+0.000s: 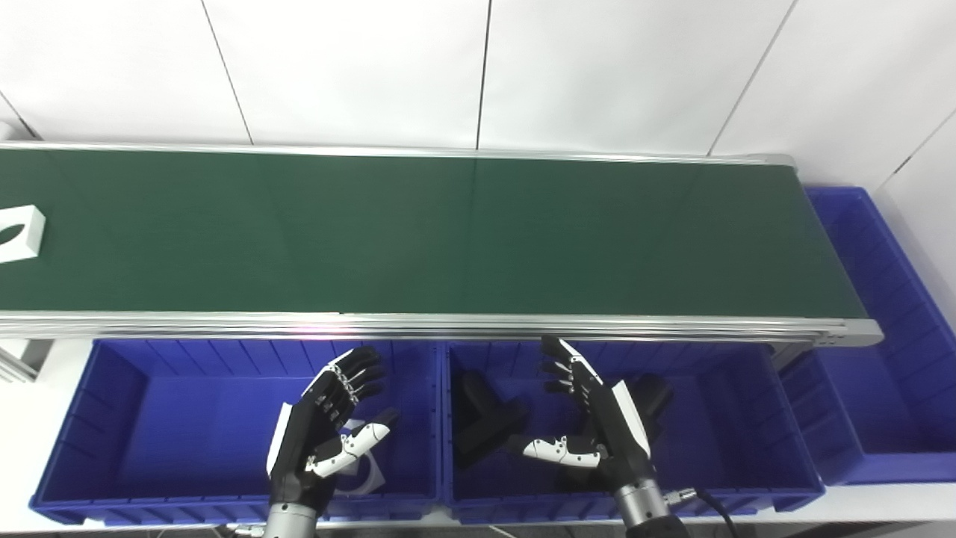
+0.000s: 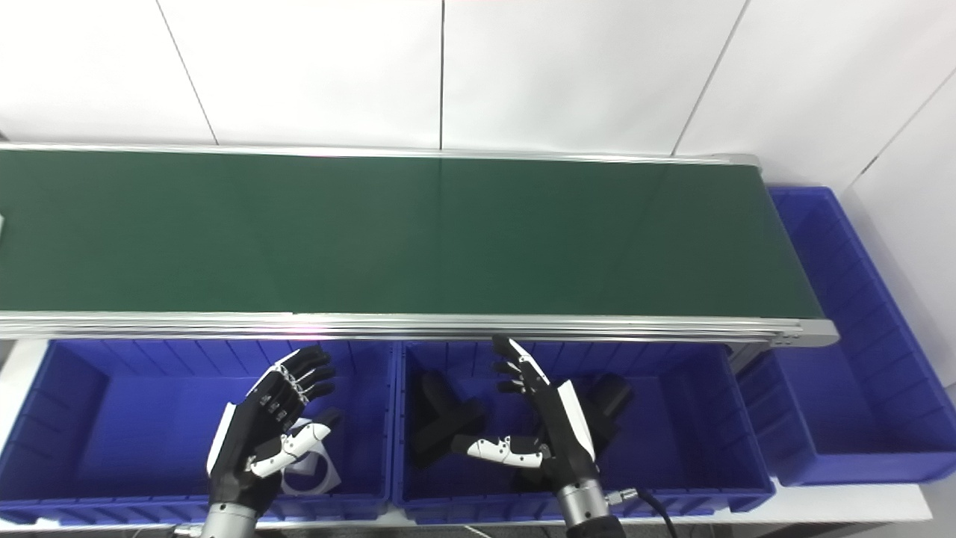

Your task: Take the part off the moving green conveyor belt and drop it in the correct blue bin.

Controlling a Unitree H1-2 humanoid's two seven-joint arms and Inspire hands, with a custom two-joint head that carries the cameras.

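Observation:
A white block part with a round hole (image 1: 16, 232) lies on the green conveyor belt (image 1: 418, 232) at its far left end; in the right eye view only a sliver shows at the left edge. My left hand (image 1: 325, 430) is open and empty above the left blue bin (image 1: 149, 418), which holds a white part (image 1: 364, 472) partly hidden by the hand. My right hand (image 1: 590, 422) is open and empty above the middle blue bin (image 1: 732, 418), which holds black parts (image 1: 482, 418).
A third blue bin (image 1: 874, 329) stands past the belt's right end. The belt's silver front rail (image 1: 448, 325) runs just beyond both hands. A white wall is behind the belt.

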